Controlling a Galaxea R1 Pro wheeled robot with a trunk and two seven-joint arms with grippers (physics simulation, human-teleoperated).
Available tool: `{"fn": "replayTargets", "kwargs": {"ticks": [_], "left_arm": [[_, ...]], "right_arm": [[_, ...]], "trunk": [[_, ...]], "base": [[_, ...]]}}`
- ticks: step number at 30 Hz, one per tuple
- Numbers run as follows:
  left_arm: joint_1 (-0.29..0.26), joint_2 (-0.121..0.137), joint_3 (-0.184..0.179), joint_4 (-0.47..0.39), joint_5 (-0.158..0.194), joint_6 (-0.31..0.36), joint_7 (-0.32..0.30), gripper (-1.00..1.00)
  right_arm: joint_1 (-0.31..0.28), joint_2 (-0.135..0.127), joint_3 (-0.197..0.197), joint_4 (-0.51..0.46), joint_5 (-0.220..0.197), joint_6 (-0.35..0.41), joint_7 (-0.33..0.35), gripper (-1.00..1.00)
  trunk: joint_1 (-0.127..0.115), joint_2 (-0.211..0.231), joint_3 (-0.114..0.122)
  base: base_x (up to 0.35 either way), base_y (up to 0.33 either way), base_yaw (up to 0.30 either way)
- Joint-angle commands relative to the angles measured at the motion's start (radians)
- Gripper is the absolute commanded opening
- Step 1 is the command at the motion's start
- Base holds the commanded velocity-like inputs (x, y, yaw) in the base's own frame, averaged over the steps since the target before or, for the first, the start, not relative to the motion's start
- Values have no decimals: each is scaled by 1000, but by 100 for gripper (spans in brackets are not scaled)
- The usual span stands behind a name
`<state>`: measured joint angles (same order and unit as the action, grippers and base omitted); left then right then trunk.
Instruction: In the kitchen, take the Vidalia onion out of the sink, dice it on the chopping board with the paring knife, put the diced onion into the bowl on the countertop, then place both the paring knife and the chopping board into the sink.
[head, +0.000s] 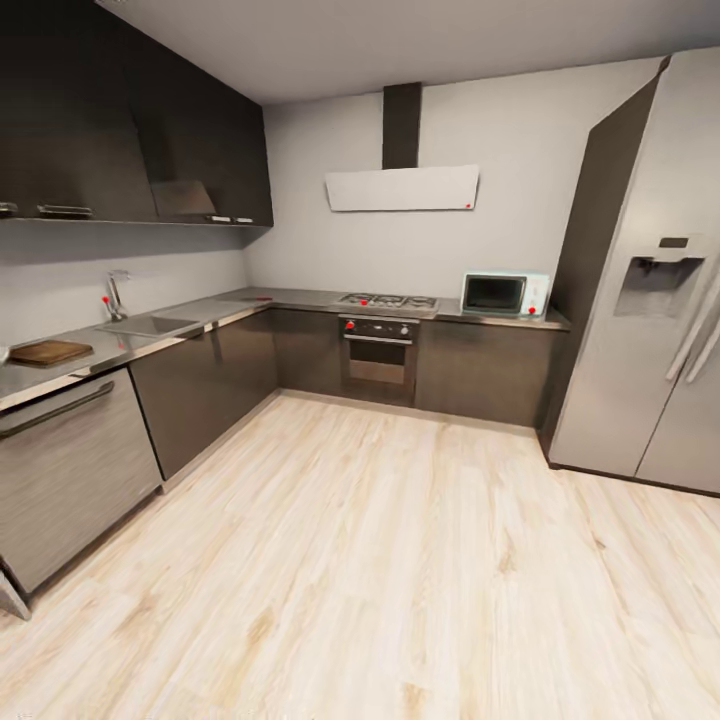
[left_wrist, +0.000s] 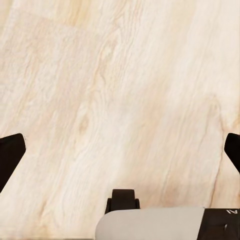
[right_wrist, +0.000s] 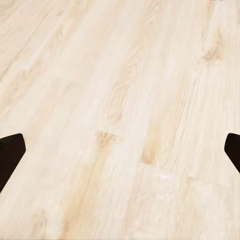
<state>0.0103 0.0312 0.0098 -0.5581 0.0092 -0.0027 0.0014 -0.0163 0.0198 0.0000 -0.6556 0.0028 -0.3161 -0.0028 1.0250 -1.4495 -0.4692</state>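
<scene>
Pale wooden floor (head: 400, 560) lies under both wide-open, empty grippers (left_wrist: 120, 150) (right_wrist: 120, 150), so I judge the robot must next approach the far-left pale grey sink (head: 150, 325) beside the dark brown wooden chopping board (head: 48, 351).

The dark brown chopping board (head: 50, 351) lies flat on the glossy grey worktop (head: 215, 310) at the far left, near its front edge. Further along the same run sits the pale grey sink (head: 150, 325), set into the slab, with its chrome tap (head: 116, 292) and red knob behind it. Whatever may lie in the basin is too small to make out.
</scene>
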Motion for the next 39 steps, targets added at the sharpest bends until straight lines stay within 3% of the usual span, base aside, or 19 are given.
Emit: {"fn": "replayTargets", "kwargs": {"ticks": [1,28,39], "left_arm": [[0,0,1,-2,1,0,0,100],[0,9,1,-5,0,0,0,100],[0,9,1,-6,0,0,0,100]], "right_arm": [[-1,0,0,1,0,-3,0,100],[-1,0,3,1,0,-3,-1,100],[-1,1,4,1,0,-3,0,100]], "trunk": [[0,0,-1],[0,0,-1],[0,0,-1]], "base": [[0,0,251],[0,-2,251],[67,-170,251]]}}
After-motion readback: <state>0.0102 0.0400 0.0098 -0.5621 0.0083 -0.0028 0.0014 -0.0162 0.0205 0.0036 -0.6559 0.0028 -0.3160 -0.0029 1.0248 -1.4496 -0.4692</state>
